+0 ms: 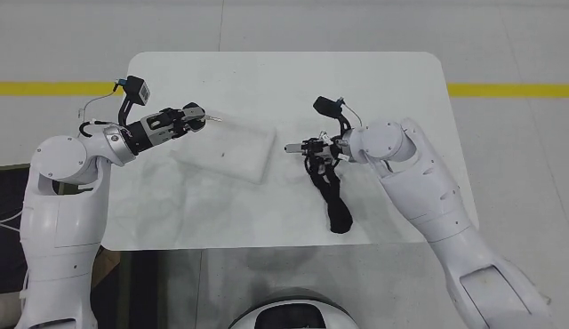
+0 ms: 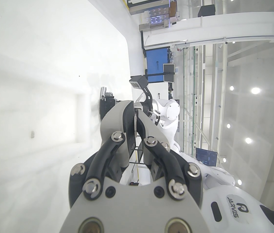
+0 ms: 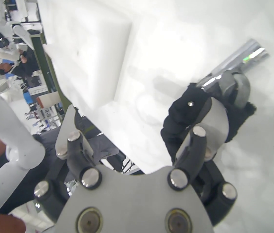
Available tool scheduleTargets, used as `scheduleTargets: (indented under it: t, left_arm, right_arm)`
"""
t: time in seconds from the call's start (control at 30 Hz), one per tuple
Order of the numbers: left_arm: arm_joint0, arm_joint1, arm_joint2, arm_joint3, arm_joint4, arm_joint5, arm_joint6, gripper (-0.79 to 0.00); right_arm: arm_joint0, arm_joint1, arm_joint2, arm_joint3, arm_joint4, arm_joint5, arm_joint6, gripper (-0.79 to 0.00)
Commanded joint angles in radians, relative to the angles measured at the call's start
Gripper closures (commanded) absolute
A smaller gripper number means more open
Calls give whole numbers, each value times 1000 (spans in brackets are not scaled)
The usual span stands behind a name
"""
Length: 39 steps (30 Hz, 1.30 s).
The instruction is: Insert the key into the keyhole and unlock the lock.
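Left wrist view has the left pincer [image 2: 135, 112] clenched on the one key [image 2: 135, 127], the thin blade nipped between its pads. In the top view that key hangs over the far left corner of the single white foam block [image 1: 227, 148], with the blade aimed across the block. The one lock [image 1: 291, 148] sits just off the block's right end, its chrome barrel pointing back at the key. The two long axes roughly face each other, well apart. The right pincer [image 1: 313, 148] stands spread, the lock lodged against one finger. Its black cable [image 1: 335, 200] trails onto the tabletop [image 1: 391, 80] beside the block.
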Motion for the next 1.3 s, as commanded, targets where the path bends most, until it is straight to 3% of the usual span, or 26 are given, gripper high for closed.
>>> scheduleTargets:
  t: [0.0,0.4,0.43,0.47,0.53,0.6,0.7,0.73,0.93,1.1,1.27]
  left_arm:
    - [0,0,0,0,0,0,0,0]
    - [0,0,0,0,0,0,0,0]
    - [0,0,0,0,0,0,0,0]
    - [0,0,0,0,0,0,0,0]
    - [0,0,0,0,0,0,0,0]
    - [0,0,0,0,0,0,0,0]
    - [0,0,0,0,0,0,0,0]
    - [0,0,0,0,0,0,0,0]
    - [0,0,0,0,0,0,0,0]
    - [0,0,0,0,0,0,0,0]
    - [0,0,0,0,0,0,0,0]
  right_arm:
    - [-13,3,12,-22,-57,21,-8,-785]
    - [-76,-11,-55,-152,-406,111,-22,-785]
    - [-77,-15,-62,-154,-432,122,-26,-585]
    - [-77,-19,-69,-153,-455,132,-29,-489]
    - [-75,-27,-92,-143,-519,157,-34,-360]
    - [-68,-38,-110,-129,-570,182,-33,-311]
    - [-58,-56,-137,-104,-630,208,-22,-31]
    - [-55,-62,-141,-95,-650,217,-23,0]
    - [-54,-93,-139,-83,-703,224,8,0]
    - [-84,-101,-85,-155,-717,178,62,0]
    - [-138,-99,38,-255,-558,67,150,0]
